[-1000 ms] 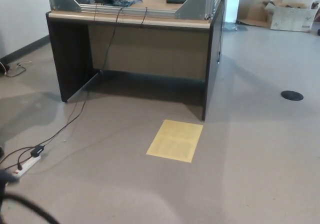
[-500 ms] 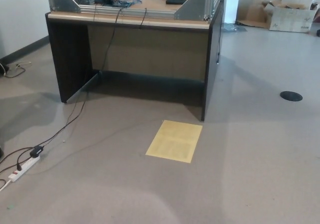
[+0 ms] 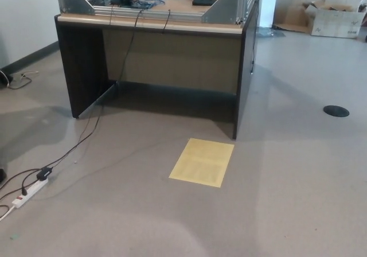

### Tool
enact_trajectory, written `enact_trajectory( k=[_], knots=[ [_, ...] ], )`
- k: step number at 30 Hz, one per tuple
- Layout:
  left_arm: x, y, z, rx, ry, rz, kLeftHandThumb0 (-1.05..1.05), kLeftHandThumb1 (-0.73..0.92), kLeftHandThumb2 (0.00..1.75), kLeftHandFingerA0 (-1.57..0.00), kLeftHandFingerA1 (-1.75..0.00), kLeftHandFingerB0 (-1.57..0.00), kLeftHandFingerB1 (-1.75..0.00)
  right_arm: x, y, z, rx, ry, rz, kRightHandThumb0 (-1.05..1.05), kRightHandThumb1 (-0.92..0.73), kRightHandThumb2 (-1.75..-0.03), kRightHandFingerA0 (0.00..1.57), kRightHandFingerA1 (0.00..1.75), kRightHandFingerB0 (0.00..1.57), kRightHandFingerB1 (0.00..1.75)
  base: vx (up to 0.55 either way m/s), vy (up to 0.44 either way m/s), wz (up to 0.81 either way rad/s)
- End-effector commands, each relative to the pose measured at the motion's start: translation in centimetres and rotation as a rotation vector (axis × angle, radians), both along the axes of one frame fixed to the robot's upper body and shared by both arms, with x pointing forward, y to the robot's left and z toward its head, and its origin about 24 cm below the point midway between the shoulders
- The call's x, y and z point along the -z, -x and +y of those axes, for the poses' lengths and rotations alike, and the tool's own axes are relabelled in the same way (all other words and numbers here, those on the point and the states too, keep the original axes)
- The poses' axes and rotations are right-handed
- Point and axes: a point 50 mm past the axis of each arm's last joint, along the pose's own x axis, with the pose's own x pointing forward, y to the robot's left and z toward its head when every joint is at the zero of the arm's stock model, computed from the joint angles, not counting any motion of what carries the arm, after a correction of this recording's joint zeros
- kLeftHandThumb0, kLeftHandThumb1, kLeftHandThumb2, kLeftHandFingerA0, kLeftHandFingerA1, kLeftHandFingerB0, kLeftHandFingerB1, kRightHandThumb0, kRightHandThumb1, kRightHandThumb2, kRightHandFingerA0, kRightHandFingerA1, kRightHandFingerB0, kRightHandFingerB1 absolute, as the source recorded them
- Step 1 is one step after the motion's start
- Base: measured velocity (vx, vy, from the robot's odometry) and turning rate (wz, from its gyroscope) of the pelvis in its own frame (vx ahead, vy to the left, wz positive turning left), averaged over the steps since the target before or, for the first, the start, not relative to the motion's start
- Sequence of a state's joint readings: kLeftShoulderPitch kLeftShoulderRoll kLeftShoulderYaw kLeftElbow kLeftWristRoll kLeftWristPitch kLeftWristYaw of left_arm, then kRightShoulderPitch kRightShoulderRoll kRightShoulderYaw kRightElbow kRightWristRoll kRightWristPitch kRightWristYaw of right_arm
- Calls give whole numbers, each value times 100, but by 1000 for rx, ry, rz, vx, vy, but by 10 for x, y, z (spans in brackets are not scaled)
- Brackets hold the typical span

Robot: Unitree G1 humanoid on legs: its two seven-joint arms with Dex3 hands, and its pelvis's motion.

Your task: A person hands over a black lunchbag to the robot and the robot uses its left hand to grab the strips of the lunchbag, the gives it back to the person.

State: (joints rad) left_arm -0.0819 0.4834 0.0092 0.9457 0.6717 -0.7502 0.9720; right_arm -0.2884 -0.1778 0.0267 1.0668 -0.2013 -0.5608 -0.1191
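Neither hand shows, nor the lunchbag. A dark desk (image 3: pixel 155 62) stands ahead, its tabletop clutter cut off at the top edge; a yellow sheet (image 3: pixel 202 162) lies on the floor (image 3: pixel 298 182).

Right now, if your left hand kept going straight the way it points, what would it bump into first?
I can't say: neither hand shows in the head view. Ahead lie only bare floor, a yellow sheet and a desk.
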Motion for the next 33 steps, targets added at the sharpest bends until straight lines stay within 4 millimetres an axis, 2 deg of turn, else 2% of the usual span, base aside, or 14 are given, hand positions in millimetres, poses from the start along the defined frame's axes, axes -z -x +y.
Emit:
enact_trajectory(
  k=[1, 4, 5, 6, 7, 22, 23, 24, 25, 27, 28, 29, 30, 33],
  knots=[
    [-80, -55, -14, 178, -146, -380, 1, 54, 92, -121, -137, -85, -114, 2, 11, -21, 83, 5, -1, -36, -66, -60, 78, 52, 34, 32, 0, 0, 9],
    [-115, -79, -32, 271, -236, -468, 0, 59, 78, -85, -164, -67, -140, 2, 14, -24, 95, 21, -2, -35, -67, -60, 77, 52, 33, 32, 0, 0, 0],
    [-133, -88, -42, 300, -273, -515, 0, 59, 78, -85, -164, -67, -140, 2, 15, -25, 95, 22, -4, -35, -67, -60, 77, 52, 33, 32, 0, 0, 0],
    [-144, -94, -49, 328, -282, -542, -4, 51, 94, -118, -135, -80, -113, 2, 16, -26, 96, 21, -4, -35, -67, -61, 79, 53, 33, 32, 0, 0, 0],
    [-156, -100, -57, 365, -305, -572, -4, 65, 76, -87, -161, -68, -133, 3, 16, -26, 97, 20, -4, -35, -66, -60, 78, 53, 33, 32, 0, 0, 0],
    [-278, -136, -164, 524, -424, -928, -9, 67, 65, -86, -175, -52, -154, 11, 26, -20, 62, 16, 29, -36, -67, -60, 70, 50, 31, 31, 0, 0, 0],
    [-286, -137, -171, 547, -425, -932, -18, 77, 56, -64, -165, -41, -133, 11, 25, -19, 64, 11, 30, -36, -67, -60, 69, 49, 30, 31, 0, 0, 0],
    [-300, -140, -186, 537, -436, -976, -19, 70, 62, -88, -175, -57, -145, 10, 24, -19, 64, 18, 28, -36, -67, -60, 70, 49, 30, 31, 0, 0, 0],
    [-308, -141, -195, 534, -439, -999, -26, 54, 91, -122, -139, -73, -109, 10, 22, -18, 64, 20, 26, -36, -67, -60, 70, 50, 31, 31, 0, 0, 0],
    [-320, -143, -206, 537, -451, -1020, -24, 52, 91, -124, -138, -79, -103, 9, 21, -18, 54, 31, 23, -37, -68, -60, 69, 49, 30, 31, 0, 0, 0],
    [-322, -143, -209, 542, -446, -1024, -18, 64, 61, -93, -175, -70, -134, 8, 20, -18, 51, 33, 21, -37, -68, -60, 70, 50, 30, 31, 0, 0, 0],
    [-327, -144, -213, 549, -440, -1029, -18, 64, 61, -93, -175, -70, -134, 7, 19, -18, 47, 37, 17, -37, -68, -60, 70, 50, 30, 31, 0, 0, 0],
    [-335, -145, -222, 564, -431, -1027, -26, 49, 89, -123, -137, -79, -102, 5, 16, -17, 45, 29, 11, -37, -68, -60, 72, 50, 32, 31, 0, 0, 0],
    [-347, -148, -235, 583, -434, -1028, -28, 42, 85, -125, -139, -78, -88, 2, 11, -15, 42, 28, -2, -35, -68, -61, 79, 54, 32, 32, 0, 0, 0]
  ],
)
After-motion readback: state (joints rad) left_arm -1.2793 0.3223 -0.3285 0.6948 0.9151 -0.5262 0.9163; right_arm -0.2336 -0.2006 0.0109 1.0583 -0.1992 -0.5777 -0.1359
